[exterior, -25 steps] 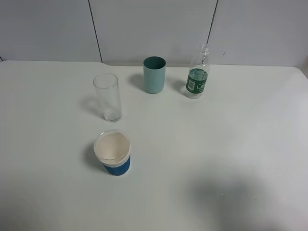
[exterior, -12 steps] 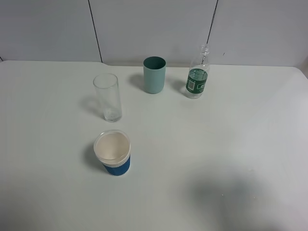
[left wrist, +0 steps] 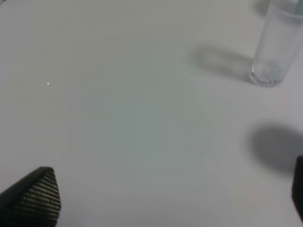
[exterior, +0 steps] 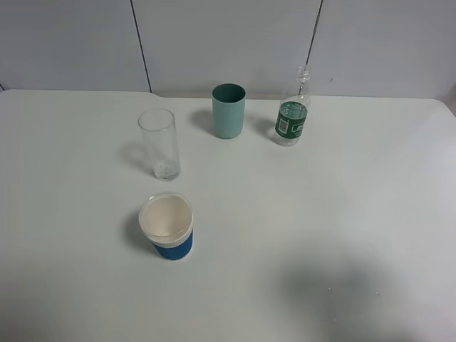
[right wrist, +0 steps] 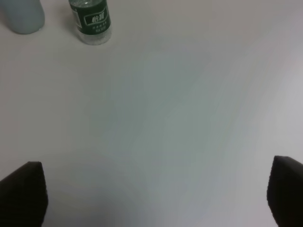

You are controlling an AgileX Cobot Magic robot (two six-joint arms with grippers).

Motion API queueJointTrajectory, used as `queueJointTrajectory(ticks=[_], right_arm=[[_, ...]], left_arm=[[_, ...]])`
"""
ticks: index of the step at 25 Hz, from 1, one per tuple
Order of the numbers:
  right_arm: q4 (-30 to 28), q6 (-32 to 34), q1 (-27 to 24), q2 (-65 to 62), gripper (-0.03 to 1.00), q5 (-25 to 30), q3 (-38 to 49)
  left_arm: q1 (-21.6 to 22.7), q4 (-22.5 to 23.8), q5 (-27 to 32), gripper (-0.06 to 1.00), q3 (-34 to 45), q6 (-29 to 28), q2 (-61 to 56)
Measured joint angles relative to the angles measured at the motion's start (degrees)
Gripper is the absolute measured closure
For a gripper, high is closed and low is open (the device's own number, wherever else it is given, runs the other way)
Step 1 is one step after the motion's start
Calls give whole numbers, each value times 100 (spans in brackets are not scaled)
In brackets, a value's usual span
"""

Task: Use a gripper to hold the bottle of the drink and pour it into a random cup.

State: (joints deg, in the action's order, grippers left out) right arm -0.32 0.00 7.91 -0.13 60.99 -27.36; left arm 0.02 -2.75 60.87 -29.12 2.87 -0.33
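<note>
The small clear bottle (exterior: 292, 117) with a dark green label stands upright at the back right of the white table, uncapped. It also shows in the right wrist view (right wrist: 91, 21), with clear drink (right wrist: 94, 38) visible below the label. The teal-green cup (exterior: 229, 110) stands upright just left of the bottle, and its base shows in the right wrist view (right wrist: 21, 16). Neither gripper appears in the exterior high view. My left gripper (left wrist: 165, 198) is open and empty above bare table. My right gripper (right wrist: 154, 194) is open and empty, well short of the bottle.
A tall clear glass (exterior: 159, 142) stands left of the teal cup and shows in the left wrist view (left wrist: 277, 47). A white cup with a blue sleeve (exterior: 167, 226) stands nearer the front. A grey panelled wall (exterior: 228, 43) backs the table.
</note>
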Motion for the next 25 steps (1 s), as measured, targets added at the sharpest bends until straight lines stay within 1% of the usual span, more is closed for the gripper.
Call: queueJointTrajectory(ticks=[23,25], right_arm=[[0,0,0,0,5,0,0],[0,0,-65,0,5,0,0]], left_arm=[[0,0,0,-5,0,0,0],[0,0,0,-5,0,0,0]])
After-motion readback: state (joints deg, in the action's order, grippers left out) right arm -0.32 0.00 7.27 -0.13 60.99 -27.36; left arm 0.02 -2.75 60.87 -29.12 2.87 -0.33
